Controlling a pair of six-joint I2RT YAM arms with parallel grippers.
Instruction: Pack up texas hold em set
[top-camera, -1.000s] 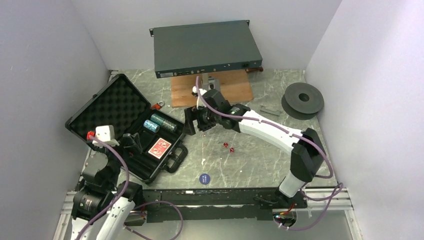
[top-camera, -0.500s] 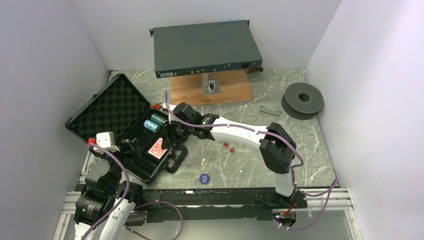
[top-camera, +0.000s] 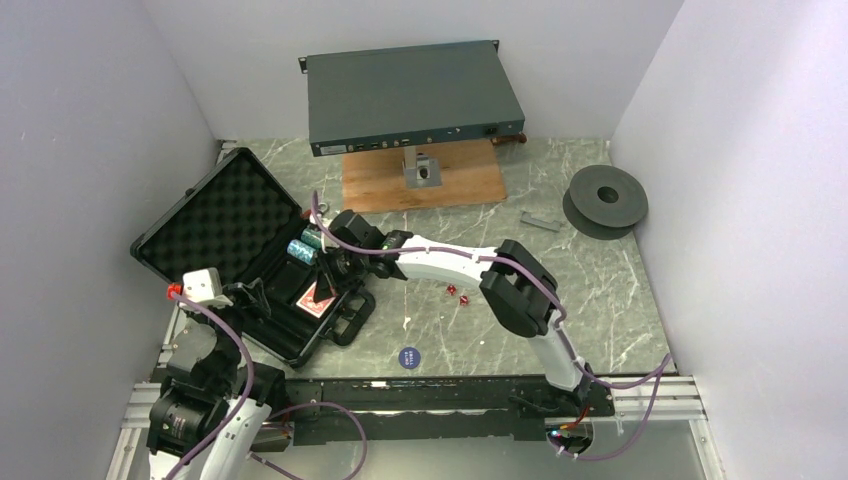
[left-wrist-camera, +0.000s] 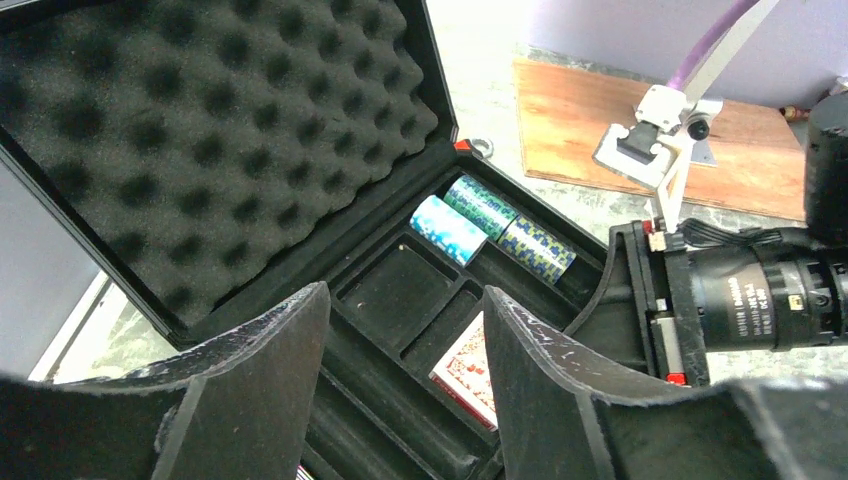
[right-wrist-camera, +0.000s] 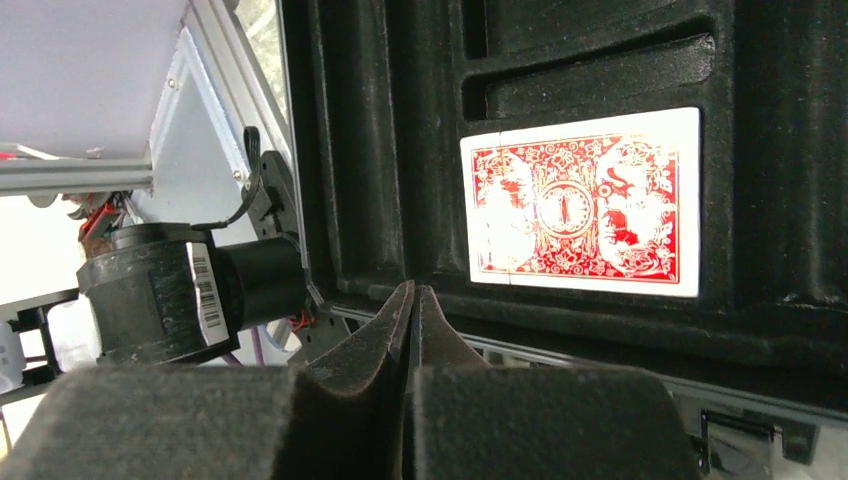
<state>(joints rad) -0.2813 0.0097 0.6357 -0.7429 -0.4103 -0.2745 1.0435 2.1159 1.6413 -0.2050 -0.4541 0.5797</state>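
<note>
The black briefcase (top-camera: 215, 215) lies open at the left, foam lid (left-wrist-camera: 200, 130) tipped back. Teal-and-white chip stacks (top-camera: 305, 247) (left-wrist-camera: 447, 228) lie in its tray, with the red-backed card deck (top-camera: 315, 298) (right-wrist-camera: 585, 205) in a slot nearer me. My right gripper (top-camera: 338, 272) (right-wrist-camera: 413, 295) is shut and empty, its tips just off the deck's long edge, above the tray's rim. My left gripper (top-camera: 262, 298) (left-wrist-camera: 405, 340) hangs open over the tray's near-left part, nothing between its fingers. Two tiny red dice (top-camera: 457, 295) and the blue disc (top-camera: 408, 356) lie on the table.
A grey rack box (top-camera: 410, 95) stands on a post on a wooden board (top-camera: 460, 188) at the back. A dark grey spool (top-camera: 605, 200) and a small grey bar (top-camera: 540, 222) lie at the back right. The case handle (top-camera: 350, 325) juts toward the table's middle.
My right arm has swung left from beside the case to over its tray, and its jaws have closed. My left gripper's jaws have narrowed and it has barely moved.
</note>
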